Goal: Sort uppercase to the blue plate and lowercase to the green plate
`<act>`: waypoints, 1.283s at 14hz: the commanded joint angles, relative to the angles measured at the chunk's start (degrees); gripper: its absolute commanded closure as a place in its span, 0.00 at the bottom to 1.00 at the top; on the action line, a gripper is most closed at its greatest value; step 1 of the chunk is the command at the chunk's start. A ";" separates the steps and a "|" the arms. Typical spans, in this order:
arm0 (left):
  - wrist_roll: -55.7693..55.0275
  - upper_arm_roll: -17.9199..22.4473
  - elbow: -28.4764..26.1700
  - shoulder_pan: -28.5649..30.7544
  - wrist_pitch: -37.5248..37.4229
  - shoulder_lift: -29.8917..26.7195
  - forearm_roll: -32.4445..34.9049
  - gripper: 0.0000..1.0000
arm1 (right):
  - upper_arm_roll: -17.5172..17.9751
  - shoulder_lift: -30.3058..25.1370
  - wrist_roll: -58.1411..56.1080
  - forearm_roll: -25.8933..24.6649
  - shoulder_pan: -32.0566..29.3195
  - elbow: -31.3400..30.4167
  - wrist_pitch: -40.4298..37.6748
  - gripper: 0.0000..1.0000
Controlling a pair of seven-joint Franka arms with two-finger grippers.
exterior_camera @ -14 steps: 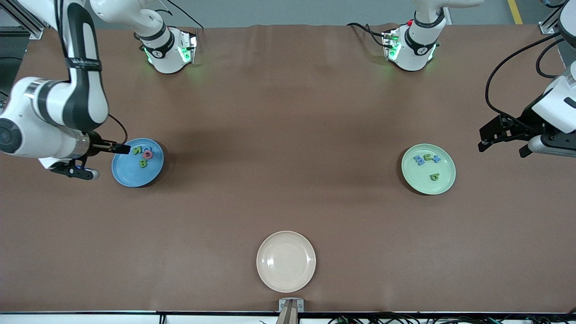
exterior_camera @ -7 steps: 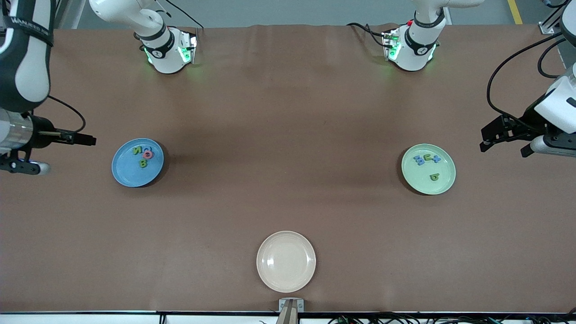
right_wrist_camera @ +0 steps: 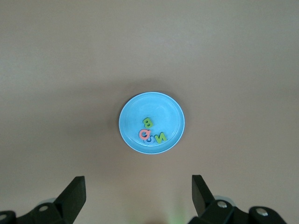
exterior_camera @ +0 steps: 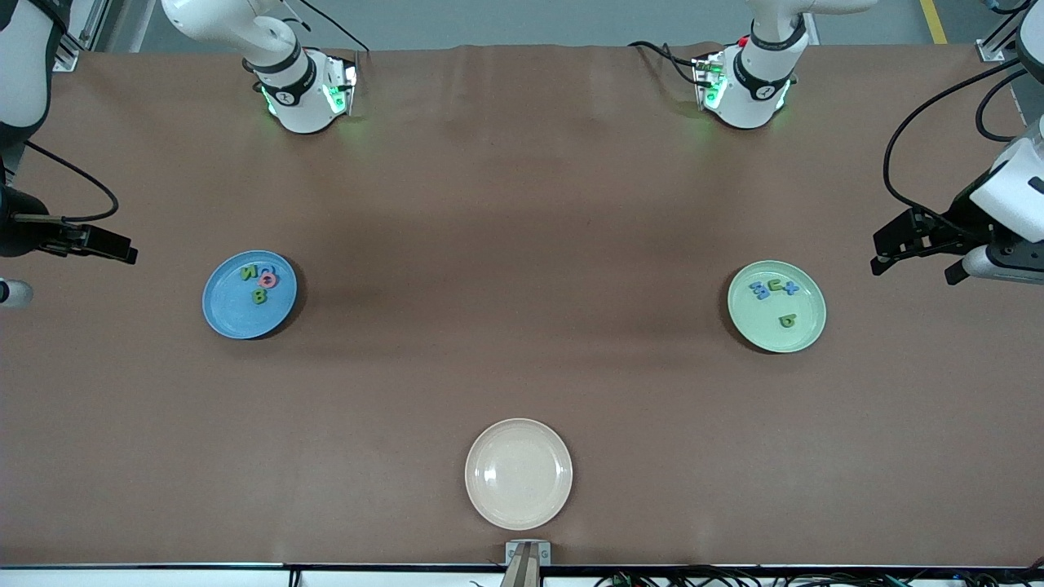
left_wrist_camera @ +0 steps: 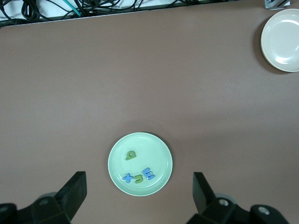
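The blue plate [exterior_camera: 235,314] [right_wrist_camera: 133,114] lies toward the right arm's end of the table. It holds the uppercase pieces: a green N [exterior_camera: 249,273], a green B [exterior_camera: 259,297] and a pink Q [exterior_camera: 267,280] lying over a blue piece. The green plate [exterior_camera: 754,322] [left_wrist_camera: 152,149] lies toward the left arm's end. It holds the lowercase pieces: a blue m [exterior_camera: 762,289], a blue x [exterior_camera: 788,287], a small green piece between them and a green rounded letter [exterior_camera: 786,320]. My right gripper [exterior_camera: 114,246] hangs open and empty at the table's edge beside the blue plate. My left gripper [exterior_camera: 913,267] waits open and empty beside the green plate.
A cream plate [exterior_camera: 519,474] [left_wrist_camera: 281,39] with nothing in it sits near the table's front edge, midway between the two arms. Cables run along that edge [left_wrist_camera: 93,7]. Both arm bases [exterior_camera: 306,90] stand at the table's back edge.
My right gripper has drawn away from over the blue plate toward the right arm's end of the table. The left gripper has barely shifted. The letters lie as before.
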 commanded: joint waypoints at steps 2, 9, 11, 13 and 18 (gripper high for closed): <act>-0.50 0.22 0.64 0.00 -0.94 0.00 0.59 0.00 | 0.09 0.45 0.19 4.18 -0.52 0.38 -1.81 0.00; -0.68 0.13 0.73 -0.09 -1.03 0.00 0.59 0.00 | 1.23 0.54 0.09 1.76 0.44 0.73 -3.22 0.00; -0.59 0.04 0.64 0.00 -0.94 -0.08 0.59 0.00 | 6.47 0.45 0.18 -0.17 -3.05 0.73 -3.05 0.00; -0.68 0.04 0.73 0.00 -1.03 -0.08 0.59 0.00 | 20.57 -0.94 0.27 -5.61 -14.17 0.73 -2.35 0.00; -0.59 0.04 0.64 0.00 -1.03 -0.08 0.59 0.00 | 33.31 -6.48 0.19 -7.84 -27.49 -0.59 -2.08 0.00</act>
